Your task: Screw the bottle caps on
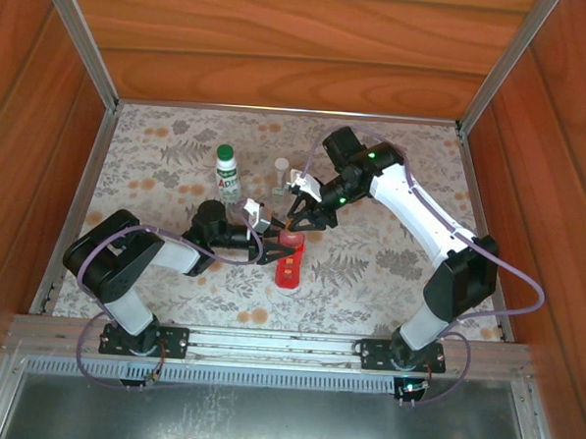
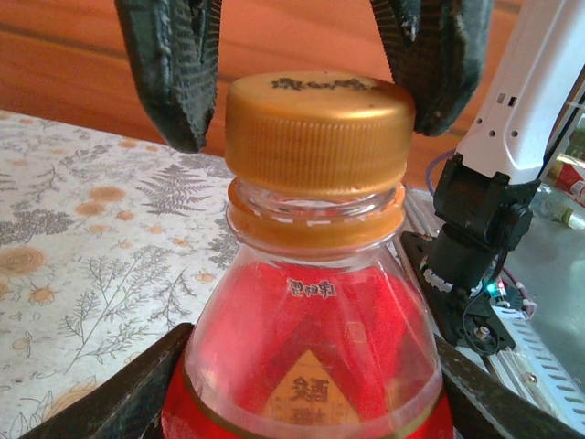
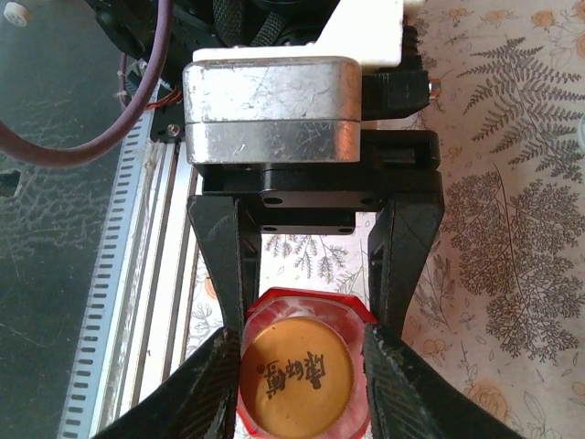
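Work surface: mat (image 1: 388, 274) printed with grey ferns and orange flowers, lying flat. Enclosure: wood-panel walls (image 1: 292, 42) on the far, left and right sides. Aluminium posts (image 1: 81, 41) rise at the far corners. Near edge: slotted aluminium rail (image 1: 277, 345) runs left to right, with a grey metal sheet (image 1: 263, 415) nearer still.

The red bottle (image 1: 289, 264) is topped by an orange-gold cap (image 2: 320, 123) printed with dark characters. A green cap (image 1: 224, 152) is worn by the white bottle (image 1: 228, 182), labelled in green. The desk (image 1: 388, 274) is covered in grey ferns and orange flowers on a cream ground.
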Robot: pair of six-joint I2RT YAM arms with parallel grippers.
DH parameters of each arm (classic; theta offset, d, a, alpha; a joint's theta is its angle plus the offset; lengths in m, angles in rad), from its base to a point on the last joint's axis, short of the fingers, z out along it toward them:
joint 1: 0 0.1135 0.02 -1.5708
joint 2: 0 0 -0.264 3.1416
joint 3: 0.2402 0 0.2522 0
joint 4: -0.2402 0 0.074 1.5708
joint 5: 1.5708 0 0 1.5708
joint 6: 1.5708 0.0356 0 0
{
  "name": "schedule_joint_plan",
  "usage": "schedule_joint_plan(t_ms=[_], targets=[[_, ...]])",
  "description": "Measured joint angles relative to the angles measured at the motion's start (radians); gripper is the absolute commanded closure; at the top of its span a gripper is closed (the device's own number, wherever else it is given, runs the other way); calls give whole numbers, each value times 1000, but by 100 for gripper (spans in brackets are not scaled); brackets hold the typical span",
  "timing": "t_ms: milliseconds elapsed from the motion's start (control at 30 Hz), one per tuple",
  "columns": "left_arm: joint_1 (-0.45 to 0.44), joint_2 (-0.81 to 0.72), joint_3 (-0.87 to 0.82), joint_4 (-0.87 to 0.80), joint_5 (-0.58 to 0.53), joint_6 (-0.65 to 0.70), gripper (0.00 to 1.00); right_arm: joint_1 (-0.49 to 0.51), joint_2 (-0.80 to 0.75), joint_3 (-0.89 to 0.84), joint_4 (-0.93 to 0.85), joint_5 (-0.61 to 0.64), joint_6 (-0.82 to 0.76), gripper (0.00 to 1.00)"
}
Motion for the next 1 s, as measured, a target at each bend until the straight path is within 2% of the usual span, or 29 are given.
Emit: schedule_joint_plan(t_ms=[600, 800, 1000], targets=[[0, -2, 0, -3, -24, 0, 42, 0, 0, 0, 4, 5, 25, 73], [-2, -16, 0, -27, -88, 2, 42, -2, -41, -63, 114, 23, 139, 76], [-6, -19, 19, -55, -155, 6, 42, -2, -110, -144, 252, 93, 309, 76]])
